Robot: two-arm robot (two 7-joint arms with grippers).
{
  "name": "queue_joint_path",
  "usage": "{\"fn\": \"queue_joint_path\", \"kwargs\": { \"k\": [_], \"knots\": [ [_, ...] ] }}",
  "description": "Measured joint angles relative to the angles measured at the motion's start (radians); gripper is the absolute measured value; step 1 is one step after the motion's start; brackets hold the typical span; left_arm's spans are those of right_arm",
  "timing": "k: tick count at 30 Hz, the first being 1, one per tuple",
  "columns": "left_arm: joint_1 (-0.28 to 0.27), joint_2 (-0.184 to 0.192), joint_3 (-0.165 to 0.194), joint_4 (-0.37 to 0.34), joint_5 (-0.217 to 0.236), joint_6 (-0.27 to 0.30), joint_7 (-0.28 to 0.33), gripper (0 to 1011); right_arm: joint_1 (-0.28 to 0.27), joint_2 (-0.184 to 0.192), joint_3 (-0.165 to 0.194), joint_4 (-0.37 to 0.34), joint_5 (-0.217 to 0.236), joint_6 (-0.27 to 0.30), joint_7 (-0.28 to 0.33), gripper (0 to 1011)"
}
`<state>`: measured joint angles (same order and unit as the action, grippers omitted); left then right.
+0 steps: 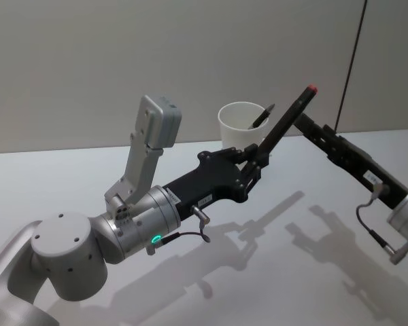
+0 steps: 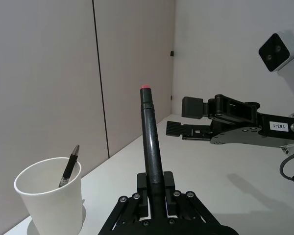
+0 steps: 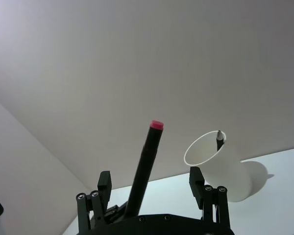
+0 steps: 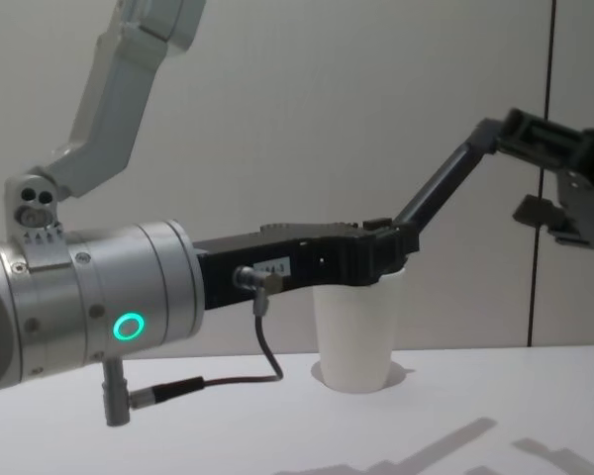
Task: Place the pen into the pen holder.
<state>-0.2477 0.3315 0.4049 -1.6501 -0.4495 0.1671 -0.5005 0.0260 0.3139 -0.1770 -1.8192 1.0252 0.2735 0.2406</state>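
Note:
My left gripper point(image 1: 253, 165) is shut on the lower end of a black pen point(image 1: 286, 122) with a red tip, which tilts up and to the right. The left wrist view has the pen point(image 2: 151, 142) rising from that gripper point(image 2: 154, 198). The pen holder point(image 1: 243, 125), a white paper cup, stands just behind the left gripper with another dark pen point(image 1: 261, 117) leaning inside. My right gripper point(image 1: 307, 124) is open at the held pen's upper end. In the right wrist view the pen point(image 3: 144, 166) stands between its spread fingers point(image 3: 104, 183), touching neither.
The white table point(image 1: 299, 272) runs to a pale wall close behind the cup point(image 4: 354, 336). A dark vertical seam point(image 4: 546, 148) marks the wall at the right. Both arms meet over the table's middle.

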Motion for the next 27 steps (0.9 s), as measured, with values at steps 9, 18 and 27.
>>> {"fn": "queue_joint_path", "kwargs": {
  "k": [9,18,27],
  "knots": [
    [0.0,0.0,0.0,0.0,0.0,0.0,0.0,191,0.025,-0.029,-0.018,0.003,0.059,0.027,-0.031,1002],
    [0.0,0.0,0.0,0.0,0.0,0.0,0.0,191,0.041,-0.051,-0.034,0.006,0.086,0.03,-0.072,1001],
    [0.0,0.0,0.0,0.0,0.0,0.0,0.0,191,0.054,-0.069,-0.047,0.013,0.102,0.021,-0.119,1001]
  ]
}}
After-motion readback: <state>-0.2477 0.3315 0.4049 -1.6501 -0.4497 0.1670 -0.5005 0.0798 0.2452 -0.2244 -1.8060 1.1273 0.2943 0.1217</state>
